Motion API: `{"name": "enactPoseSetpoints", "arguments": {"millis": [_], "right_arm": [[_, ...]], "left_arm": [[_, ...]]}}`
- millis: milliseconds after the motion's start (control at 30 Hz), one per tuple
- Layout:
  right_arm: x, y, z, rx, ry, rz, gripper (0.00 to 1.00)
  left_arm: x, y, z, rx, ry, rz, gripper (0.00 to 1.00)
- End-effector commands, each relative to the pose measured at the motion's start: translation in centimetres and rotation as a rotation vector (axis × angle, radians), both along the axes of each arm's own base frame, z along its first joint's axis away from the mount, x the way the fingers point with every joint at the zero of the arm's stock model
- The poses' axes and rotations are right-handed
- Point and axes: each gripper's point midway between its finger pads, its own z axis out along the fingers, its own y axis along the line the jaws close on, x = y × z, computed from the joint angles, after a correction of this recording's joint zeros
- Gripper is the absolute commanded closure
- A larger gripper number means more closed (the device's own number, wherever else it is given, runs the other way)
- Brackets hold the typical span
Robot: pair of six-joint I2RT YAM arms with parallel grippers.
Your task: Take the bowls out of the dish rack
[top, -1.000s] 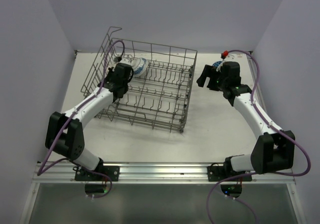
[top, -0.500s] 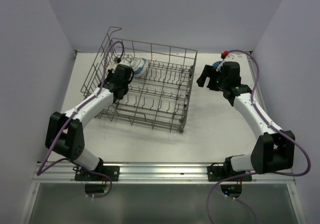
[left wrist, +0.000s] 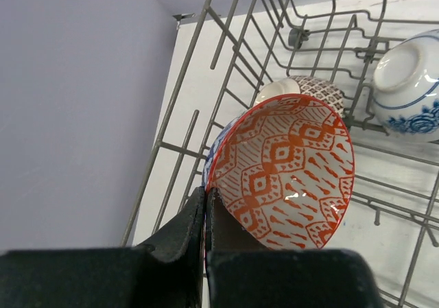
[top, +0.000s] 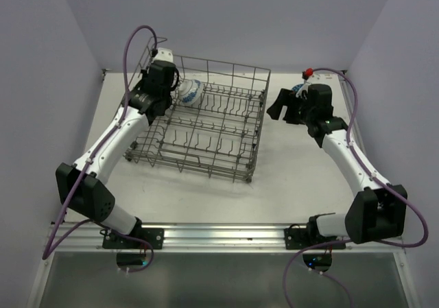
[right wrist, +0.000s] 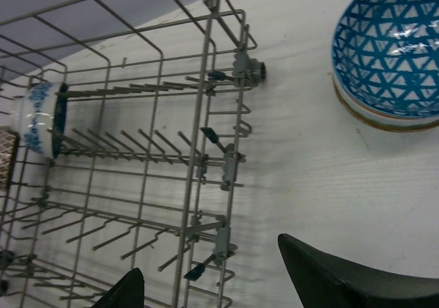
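Pinching red-patterned bowl [left wrist: 288, 171] by rim in left gripper [left wrist: 205, 198], jaws closed, high above dish rack [top: 255, 143], toward table's far-left corner. Likely needs carrying rightward: blue triangle bowl [right wrist: 387, 47] set down at far-right corner, beside wide-open, empty right gripper [top: 285, 109].

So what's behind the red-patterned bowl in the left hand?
Behind the red-patterned ceramic bowl, a brown-patterned bowl's top shows; its other parts are covered.

Left arm stretches forward, its left gripper [left wrist: 206, 202] pinched closed; right gripper [top: 282, 108] hovers with jaws spread.
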Motion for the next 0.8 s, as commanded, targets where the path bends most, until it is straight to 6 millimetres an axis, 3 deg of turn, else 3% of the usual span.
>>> {"name": "enactPoseSetpoints", "arguments": {"millis": [0,133,233,267,433,600,700,767], "right_arm": [[-0.2,2.4,6.2,0.111,-0.162,0.118,0.17],[-0.9,4.1,8.8,0.163,-0.22,0.186,0.18],[-1.5,6.8,10.1,0.182,-0.25,0.259,0.19],[-2.2,8.9,10.2,0.184,-0.247,0.312,0.19],[-2.4,14.7,10.1,0.255,-0.211,0.401,0.21],[-2.0,18.2,10.5,0.241,-0.204,0.419,0.23],[-1.4,20.1,10.0,0.236,-0.177,0.418,0.23],[-0.9,21.1,8.6,0.221,-0.144,0.413,0.23]], "left_arm": [[-0.5,-1.2,2.8,-0.114,-0.062,-0.048,1.0],[-0.3,-2.9,3.0,-0.193,-0.065,-0.12,1.0],[-0.3,-4.6,2.7,-0.252,-0.06,-0.19,1.0],[-0.3,-5.1,2.7,-0.267,-0.059,-0.214,1.0],[-0.3,-8.5,2.7,-0.387,-0.041,-0.358,1.0],[-0.8,-10.8,2.7,-0.467,-0.04,-0.438,1.0],[-1.1,-11.7,2.6,-0.488,-0.039,-0.471,1.0],[-1.4,-12.2,2.4,-0.498,-0.035,-0.489,1.0]]}}
